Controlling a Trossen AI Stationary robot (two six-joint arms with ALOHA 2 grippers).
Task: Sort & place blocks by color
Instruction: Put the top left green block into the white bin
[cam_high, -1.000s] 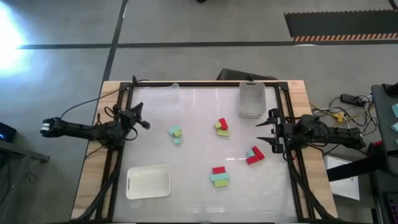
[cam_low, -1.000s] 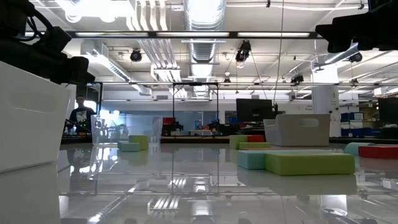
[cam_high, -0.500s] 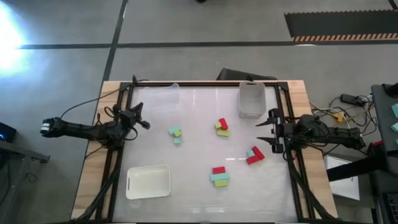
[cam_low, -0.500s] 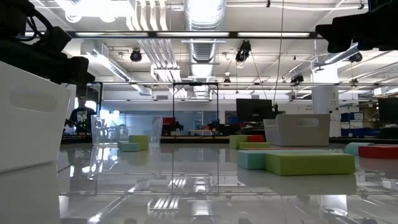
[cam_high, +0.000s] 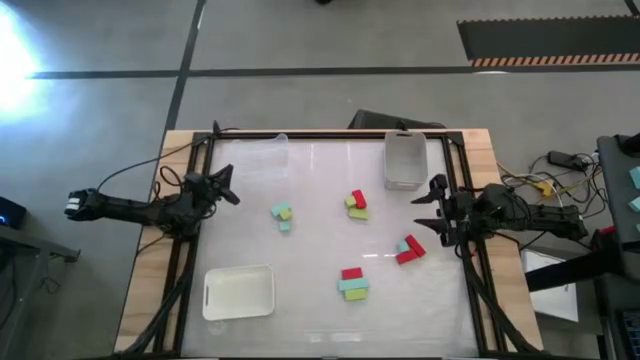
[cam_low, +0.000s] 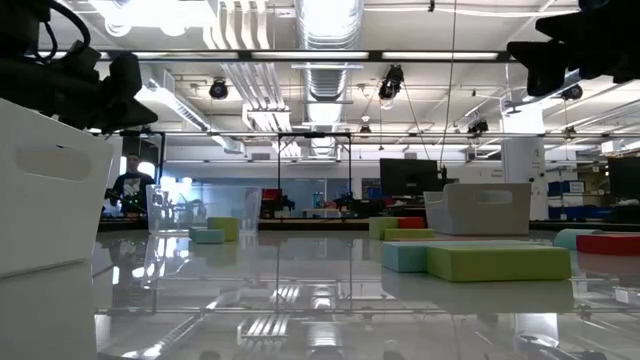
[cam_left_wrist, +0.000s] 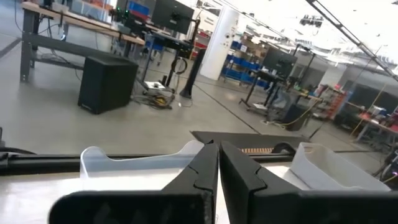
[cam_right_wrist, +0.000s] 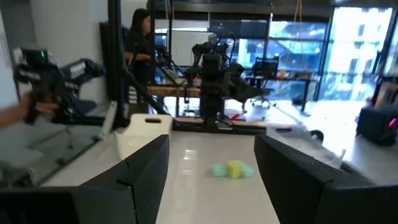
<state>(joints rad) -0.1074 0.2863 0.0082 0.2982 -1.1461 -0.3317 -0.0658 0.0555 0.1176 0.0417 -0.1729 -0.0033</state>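
Four small clusters of blocks lie flat on the white table: teal and yellow-green (cam_high: 283, 214), red and yellow-green (cam_high: 357, 204), red and teal (cam_high: 408, 248), and red, teal and yellow-green (cam_high: 352, 283). My left gripper (cam_high: 228, 183) hovers shut near the table's left edge, well left of the blocks. My right gripper (cam_high: 424, 211) hovers open near the right edge, just right of the red and teal cluster. Between its fingers, the right wrist view shows the teal and yellow-green cluster (cam_right_wrist: 231, 168) far off. The left wrist view shows fingers (cam_left_wrist: 217, 163) closed together.
A white tray (cam_high: 239, 291) sits at the near left. One grey tray (cam_high: 404, 160) stands at the far right and a clear tray (cam_high: 262, 152) at the far left. A black frame (cam_high: 463, 200) runs round the table. A person (cam_right_wrist: 138, 37) stands beyond it.
My left gripper has lifted and swung slightly toward the table's far edge, staying shut. The blocks and trays have not moved.
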